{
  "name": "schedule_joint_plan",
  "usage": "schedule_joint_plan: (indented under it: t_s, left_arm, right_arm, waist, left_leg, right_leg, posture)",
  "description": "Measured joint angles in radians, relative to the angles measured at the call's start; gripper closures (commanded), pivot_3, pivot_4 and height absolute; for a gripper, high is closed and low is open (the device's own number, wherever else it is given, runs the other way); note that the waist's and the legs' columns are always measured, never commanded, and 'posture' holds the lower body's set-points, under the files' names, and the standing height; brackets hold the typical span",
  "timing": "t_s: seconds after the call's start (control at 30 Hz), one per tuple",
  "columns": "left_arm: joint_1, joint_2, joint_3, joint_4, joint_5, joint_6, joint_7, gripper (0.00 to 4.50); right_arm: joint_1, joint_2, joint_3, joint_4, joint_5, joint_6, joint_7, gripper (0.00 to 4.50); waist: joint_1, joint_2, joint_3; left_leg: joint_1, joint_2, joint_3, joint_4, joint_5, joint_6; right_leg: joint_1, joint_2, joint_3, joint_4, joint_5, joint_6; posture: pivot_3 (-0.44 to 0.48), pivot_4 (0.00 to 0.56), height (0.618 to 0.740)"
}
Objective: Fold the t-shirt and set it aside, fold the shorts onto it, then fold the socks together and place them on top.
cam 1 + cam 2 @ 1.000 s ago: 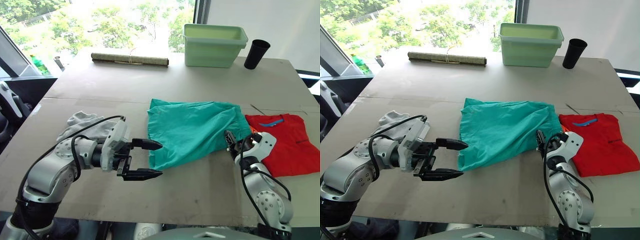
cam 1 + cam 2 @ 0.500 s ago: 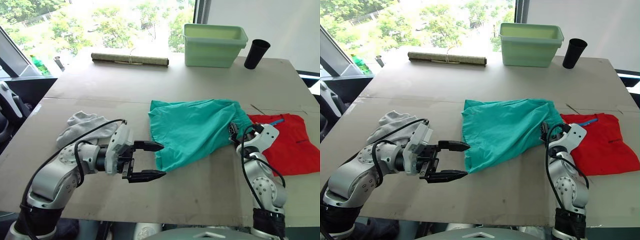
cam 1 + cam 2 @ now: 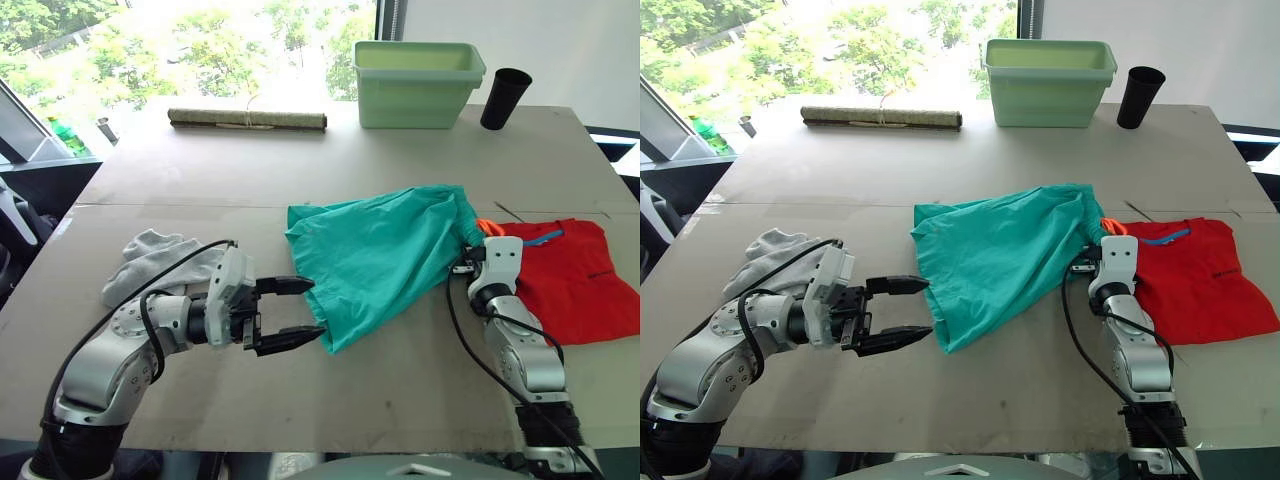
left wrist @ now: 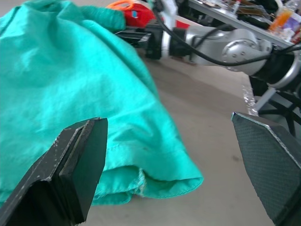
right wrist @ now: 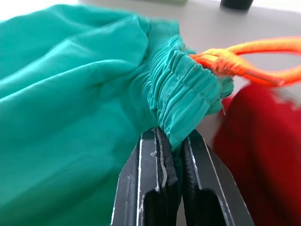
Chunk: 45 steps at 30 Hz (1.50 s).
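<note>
The teal shorts [image 3: 380, 255] lay spread mid-table, gathered waist pinched in the right gripper [image 5: 171, 165], orange drawstring beside it. The left gripper [image 3: 295, 312] gaped wide at their hem. The folded red t-shirt [image 3: 575, 275] bore a blue neck label, unreadable. Grey socks [image 3: 150, 262] lay left.

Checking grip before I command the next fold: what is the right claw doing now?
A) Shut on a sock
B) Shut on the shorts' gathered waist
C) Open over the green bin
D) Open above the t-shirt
B: the right wrist view shows the right claw pinched shut on the elastic waist of the shorts, beside the orange drawstring.
</note>
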<state>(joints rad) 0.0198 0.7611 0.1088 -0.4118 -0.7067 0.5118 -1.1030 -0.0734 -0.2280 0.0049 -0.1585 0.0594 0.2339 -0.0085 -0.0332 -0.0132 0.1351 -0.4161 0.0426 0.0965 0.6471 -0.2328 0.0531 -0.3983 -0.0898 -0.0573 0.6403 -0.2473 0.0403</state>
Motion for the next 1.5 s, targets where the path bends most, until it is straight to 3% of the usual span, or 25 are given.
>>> schedule_joint_plan:
  t_s: [0.17,0.2,0.4,0.63,0.83,0.93,1.03,1.13,1.2,1.27,1.33,1.5]
  left_arm:
    - [-0.006,-0.036,0.000,-0.001,0.001,-0.001,0.052,0.00]
    - [-0.015,-0.050,0.000,-0.001,0.008,-0.006,0.073,0.00]
    - [-0.056,-0.053,0.000,0.011,0.013,-0.011,0.084,0.00]
    - [-0.135,0.063,0.021,0.251,0.059,-0.039,-0.036,0.00]
    - [-0.116,0.085,0.038,0.273,0.074,-0.040,-0.082,0.00]
    - [-0.079,0.093,0.048,0.237,0.072,-0.019,-0.082,0.00]
    - [-0.073,0.094,0.048,0.194,0.053,0.004,-0.082,0.00]
    - [-0.074,0.101,0.053,0.181,0.041,0.024,-0.080,0.00]
    - [-0.073,0.102,0.060,0.179,0.037,0.030,-0.079,0.00]
    - [-0.068,0.102,0.076,0.178,0.036,0.034,-0.073,0.00]
    - [-0.069,0.097,0.078,0.169,0.036,0.034,-0.064,0.00]
    - [-0.041,0.095,0.101,0.100,0.007,0.047,-0.050,0.00]
  right_arm:
    - [0.020,-0.083,0.013,-0.124,-0.102,-0.052,0.038,4.48]
    - [0.023,-0.157,0.030,-0.175,-0.142,-0.085,0.089,4.48]
    - [-0.032,-0.315,0.099,-0.269,-0.196,-0.212,0.283,4.48]
    - [-0.220,-0.336,0.279,-0.229,-0.176,-0.321,0.558,4.48]
    - [-0.211,-0.373,0.499,-0.167,-0.140,-0.321,0.847,4.48]
    - [-0.247,-0.374,0.510,-0.126,-0.104,-0.235,0.947,3.53]
    - [-0.281,-0.370,0.507,-0.125,-0.075,-0.166,0.991,2.30]
    - [-0.274,-0.364,0.452,-0.246,0.032,0.052,0.997,1.00]
    - [-0.258,-0.419,0.367,-0.349,0.134,0.199,1.006,1.00]
    - [-0.249,-0.454,0.194,-0.462,0.326,0.399,0.990,0.55]
    - [-0.275,-0.403,0.066,-0.495,0.481,0.549,0.919,0.04]
    - [-0.353,-0.310,-0.008,-0.421,0.613,0.817,0.728,0.04]
  waist:
    - [0.005,0.001,0.002]
    - [0.007,0.002,0.003]
    - [0.010,0.000,0.004]
    - [0.017,-0.005,0.006]
    - [0.022,-0.010,0.010]
    - [0.020,-0.010,0.010]
    - [0.021,-0.011,0.010]
    - [0.024,-0.010,0.011]
    - [0.026,-0.010,0.011]
    - [0.027,-0.010,0.011]
    - [0.020,-0.011,0.010]
    - [0.017,-0.009,0.012]
  left_leg:
    - [0.000,-0.001,0.001,0.000,-0.001,0.002]
    - [0.000,-0.001,0.001,0.000,-0.001,0.003]
    - [0.001,-0.001,0.002,0.001,-0.001,0.003]
    - [0.001,0.000,0.002,0.001,-0.001,0.003]
    - [0.000,-0.001,0.003,0.002,-0.001,0.002]
    - [0.000,-0.001,0.002,0.003,-0.001,0.002]
    - [0.000,0.000,0.001,0.004,-0.002,0.004]
    - [0.000,0.000,-0.002,0.004,-0.002,0.003]
    - [-0.001,0.000,-0.003,0.003,-0.002,0.003]
    - [-0.002,-0.001,-0.005,0.002,-0.003,0.003]
    - [-0.001,-0.001,-0.007,0.001,-0.005,0.000]
    - [-0.001,-0.001,-0.007,0.000,-0.005,-0.001]
  right_leg:
    - [0.000,0.002,-0.001,0.000,0.000,0.000]
    - [0.000,0.002,-0.001,-0.001,0.000,0.001]
    - [0.000,0.004,-0.003,0.000,-0.002,0.003]
    - [-0.001,0.006,-0.003,0.000,0.000,0.000]
    - [0.000,0.002,-0.004,-0.002,0.000,0.001]
    - [0.000,0.000,-0.004,-0.003,0.000,0.001]
    - [0.000,-0.002,-0.005,-0.001,0.000,0.000]
    - [0.000,-0.003,-0.006,0.000,0.000,0.000]
    - [0.000,-0.005,-0.006,-0.001,0.000,0.000]
    - [0.001,-0.007,-0.006,-0.002,0.000,0.000]
    - [0.001,-0.007,-0.007,-0.002,0.000,-0.001]
    - [0.001,-0.008,-0.007,-0.002,0.001,-0.002]
  posture:
    - [0.000,0.150,0.740]
    - [0.000,0.150,0.740]
    - [0.000,0.150,0.740]
    - [0.000,0.150,0.740]
    - [0.000,0.150,0.740]
    - [0.000,0.150,0.740]
    - [0.000,0.150,0.740]
    - [0.000,0.150,0.740]
    - [0.000,0.150,0.740]
    - [0.000,0.150,0.740]
    - [0.000,0.150,0.740]
    - [0.000,0.150,0.740]
